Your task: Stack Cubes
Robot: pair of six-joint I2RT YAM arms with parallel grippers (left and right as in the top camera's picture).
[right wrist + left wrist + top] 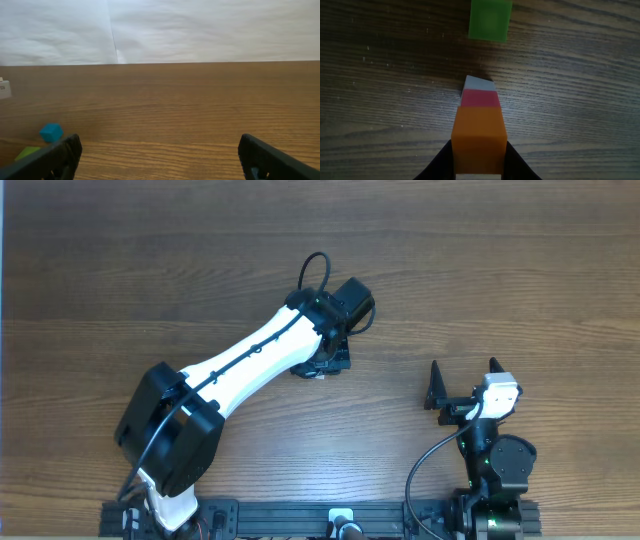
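Your left arm wears a long white shell with a black cable running along it and bulky black joint housings. Your right arm is black with a white wrist block; its end effector has dark, tapered fingers.

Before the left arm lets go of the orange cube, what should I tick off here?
1. Grip: orange cube clamped between the left gripper jaws: ok.
2. Alignment: orange cube lined up over red cube: ok.
3. Contact: orange cube seated on red cube: cannot tell.
4. Base: red cube square on grey cube: cannot tell, the grey one looks slightly turned.
5. Clearance: green cube lies apart from the stack: ok.
6. Other arm: right gripper open, well away from the stack: ok.
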